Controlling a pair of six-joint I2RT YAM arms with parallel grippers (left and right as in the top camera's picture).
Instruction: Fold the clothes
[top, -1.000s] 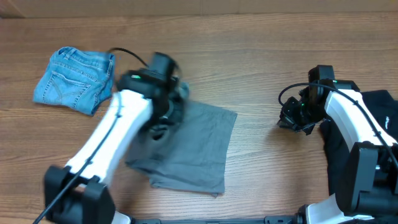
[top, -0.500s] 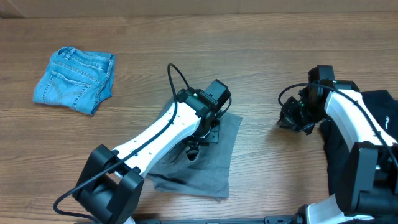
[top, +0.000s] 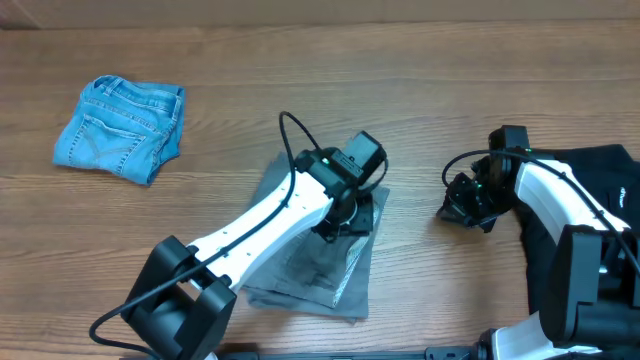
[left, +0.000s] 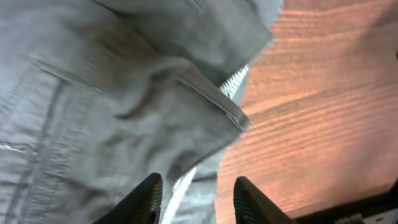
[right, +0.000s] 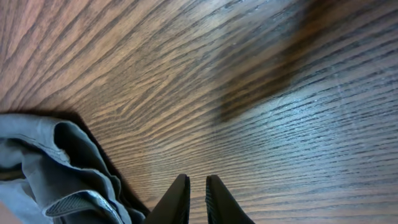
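Observation:
The grey shorts (top: 325, 275) lie folded over in the middle of the table. My left gripper (top: 347, 220) hangs over their right edge. In the left wrist view the left gripper (left: 198, 200) is open, and a folded hem and pale zipper strip of the grey shorts (left: 112, 106) lie under the gap, not pinched. My right gripper (top: 465, 205) hovers low over bare wood to the right of them. In the right wrist view the right gripper (right: 197, 200) is shut with nothing in it, and the grey shorts (right: 56, 180) show at the lower left.
Folded light-blue denim shorts (top: 120, 128) lie at the far left of the wooden table (top: 450, 90). A black garment (top: 610, 165) is heaped at the right edge, partly under the right arm. The left arm stretches diagonally across the grey shorts.
My left arm swung right across the grey shorts, carrying cloth over into a narrower fold, then its jaws opened and let go. The right gripper edged slightly left.

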